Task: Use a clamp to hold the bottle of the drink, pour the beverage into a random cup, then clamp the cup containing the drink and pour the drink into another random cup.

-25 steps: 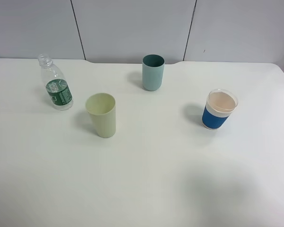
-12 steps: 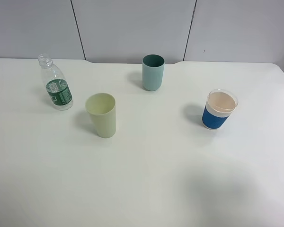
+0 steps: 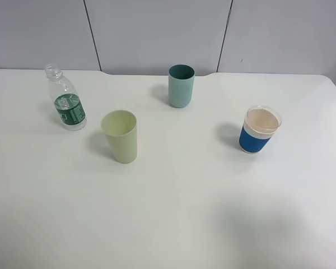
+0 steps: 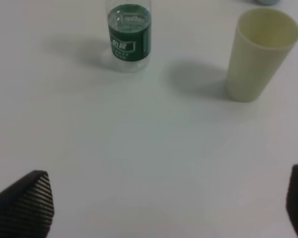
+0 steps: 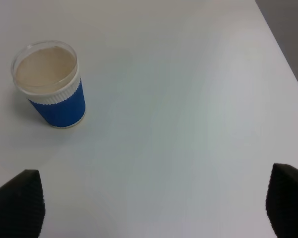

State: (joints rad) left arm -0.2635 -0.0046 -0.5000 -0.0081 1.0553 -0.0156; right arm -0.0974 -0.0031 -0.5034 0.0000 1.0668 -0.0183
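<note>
i hold both grippers wide open and empty: left gripper (image 4: 164, 208), right gripper (image 5: 154, 208). nearest, at 10 o'clock, the pale yellow-green tapered plastic tumbler (image 3: 120, 136) stands upright, ready for filling. beyond it, the clear ribbed plastic bottle (image 3: 66, 100), uncapped; green label print unreadable. farthest, at 12 o'clock, the teal cylindrical cup (image 3: 181, 86).

A white table (image 3: 173, 213) carries four upright things. The bottle (image 3: 66, 100) stands far left, the pale yellow-green cup (image 3: 121, 137) just right of it and nearer, the teal cup (image 3: 181, 86) far centre, and a blue-sleeved cup (image 3: 259, 130) well apart at right.
</note>
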